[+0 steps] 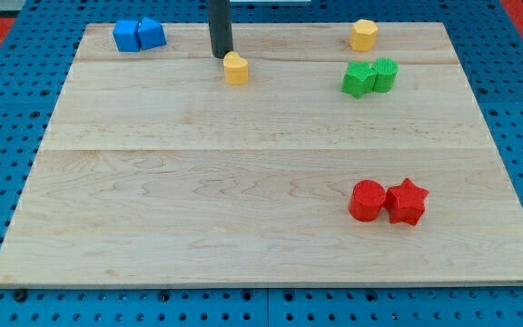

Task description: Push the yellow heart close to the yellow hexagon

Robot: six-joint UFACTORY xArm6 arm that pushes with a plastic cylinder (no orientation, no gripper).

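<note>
The yellow heart (235, 68) lies near the view's top, a little left of centre. The yellow hexagon (363, 34) sits at the view's top right, well apart from the heart. My tip (221, 54) stands just to the upper left of the yellow heart, very close to it or touching it. The dark rod rises from there out of the view's top.
Two blue blocks (138, 34) sit touching at the top left. Two green blocks (370, 77) sit together below the hexagon. A red cylinder (368, 200) and a red star (407, 202) touch at the lower right. The wooden board (243, 227) lies on a blue perforated surface.
</note>
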